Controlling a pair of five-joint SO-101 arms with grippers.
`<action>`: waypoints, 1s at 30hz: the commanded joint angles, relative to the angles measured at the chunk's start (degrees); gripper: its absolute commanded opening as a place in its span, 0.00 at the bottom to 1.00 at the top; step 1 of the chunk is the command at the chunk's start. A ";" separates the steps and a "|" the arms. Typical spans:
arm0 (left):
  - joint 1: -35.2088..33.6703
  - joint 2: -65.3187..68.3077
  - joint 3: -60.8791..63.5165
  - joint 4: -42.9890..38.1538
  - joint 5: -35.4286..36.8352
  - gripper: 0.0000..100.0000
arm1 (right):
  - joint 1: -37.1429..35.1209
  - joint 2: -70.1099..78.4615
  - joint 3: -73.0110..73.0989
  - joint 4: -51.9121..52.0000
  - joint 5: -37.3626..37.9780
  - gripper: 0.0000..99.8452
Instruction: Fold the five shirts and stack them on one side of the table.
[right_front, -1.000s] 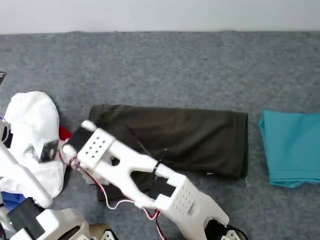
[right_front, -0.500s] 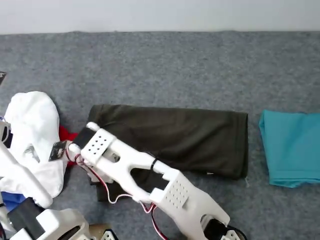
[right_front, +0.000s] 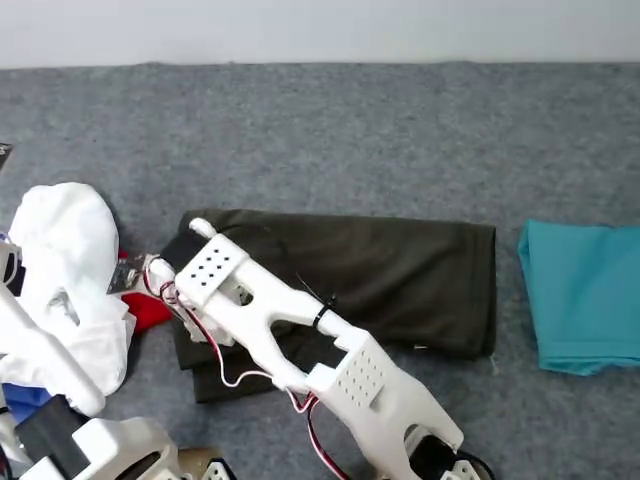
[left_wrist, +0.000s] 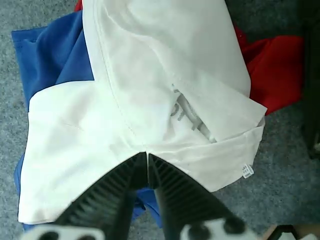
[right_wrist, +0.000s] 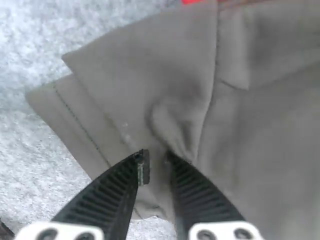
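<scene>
A dark olive shirt (right_front: 400, 270) lies folded lengthwise across the middle of the grey table. My right gripper (right_front: 178, 262) is at its left end. In the right wrist view the right gripper (right_wrist: 156, 159) is slightly open at a small bunched ridge of the dark shirt (right_wrist: 240, 100). At the left lies a heap: a white shirt (right_front: 60, 250) on top, a red shirt (right_front: 145, 310) and a blue shirt (right_front: 25, 398) under it. My left gripper (left_wrist: 147, 159) hangs shut above the white shirt (left_wrist: 165, 75), with the red shirt (left_wrist: 275, 70) and the blue shirt (left_wrist: 55, 55) at its sides.
A folded teal shirt (right_front: 585, 295) lies at the right edge of the table. The grey felt table top (right_front: 330, 130) runs bare to the pale back wall. The left arm's white body (right_front: 40, 350) stands over the heap at the near left.
The right gripper has shifted right and slightly away from the near edge at the dark shirt's left end, uncovering more of the red shirt. The left arm has kept still.
</scene>
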 joint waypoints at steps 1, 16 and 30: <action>-0.18 -2.81 -0.13 0.44 -0.35 0.02 | -3.47 -4.18 -0.35 2.42 -0.62 0.13; -0.18 -2.81 -0.13 0.44 -0.35 0.02 | -4.09 -0.48 1.41 -2.77 -0.53 0.13; -0.18 -2.81 -0.13 0.44 -0.35 0.02 | -1.80 1.19 0.70 -5.23 0.88 0.02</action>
